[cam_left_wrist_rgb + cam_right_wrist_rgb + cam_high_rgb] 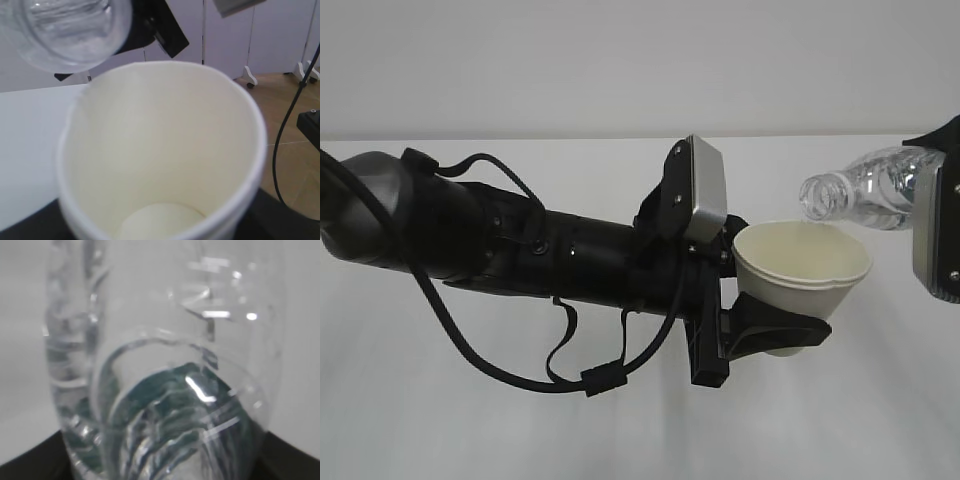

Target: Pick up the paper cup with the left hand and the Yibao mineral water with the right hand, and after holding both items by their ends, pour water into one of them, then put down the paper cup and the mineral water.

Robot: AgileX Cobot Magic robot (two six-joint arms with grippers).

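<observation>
My left gripper point(782, 335) is shut on the lower part of the white paper cup point(802, 265) and holds it upright above the table. In the left wrist view the paper cup point(160, 150) fills the frame, its cream inside and its bottom showing. The clear Yibao mineral water point(868, 190) lies tilted, with its open mouth just over the cup's right rim. My right gripper point(935, 225), cut off at the right edge, is shut on its base end. The bottle's mouth point(70, 30) hangs over the cup's far rim. The ribbed bottle point(170, 390), green label showing through, fills the right wrist view.
The white table point(620, 430) lies under both arms. A loose black cable point(500, 370) hangs below the left arm. Beyond the table edge, the left wrist view shows wooden floor point(295, 115), a hanging cable point(287, 120) and wheeled white panels point(280, 40).
</observation>
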